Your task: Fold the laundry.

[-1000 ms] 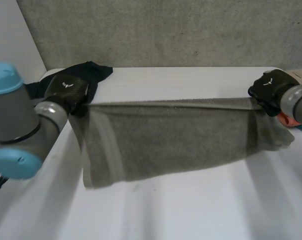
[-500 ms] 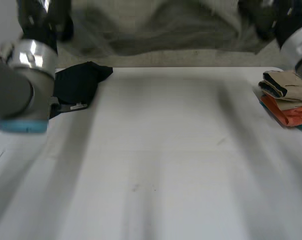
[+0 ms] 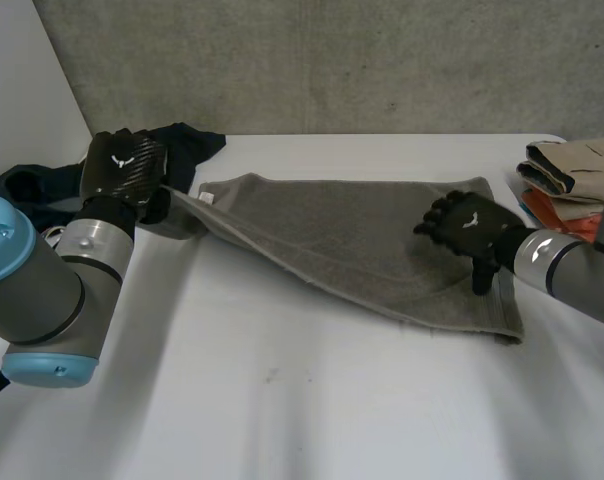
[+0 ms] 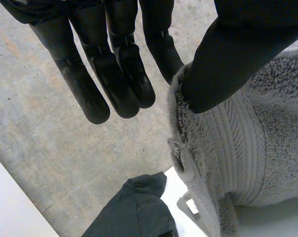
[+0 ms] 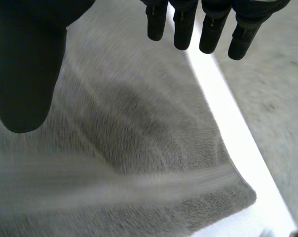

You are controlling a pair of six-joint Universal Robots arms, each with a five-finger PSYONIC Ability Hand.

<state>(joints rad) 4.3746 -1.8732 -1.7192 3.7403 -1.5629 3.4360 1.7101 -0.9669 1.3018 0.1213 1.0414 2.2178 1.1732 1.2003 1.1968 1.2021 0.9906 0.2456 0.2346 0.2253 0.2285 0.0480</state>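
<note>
Spreading stage only, by the look of it: grey towel (image 3: 352,235) laid out on the surface (image 3: 282,400), no fold visible, every fold left to make. Long axis across, from left hand (image 3: 127,170) to right hand (image 3: 467,225). Left fingers straight, lifted corner pinched against thumb. Right fingers spread, hovering over right end, gripping nothing.

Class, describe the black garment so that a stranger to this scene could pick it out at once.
On the white table, find the far corner on the robot's left, behind the left hand. The black garment lies crumpled there; its neighbour, the grey towel, is paler and spread out.
</note>
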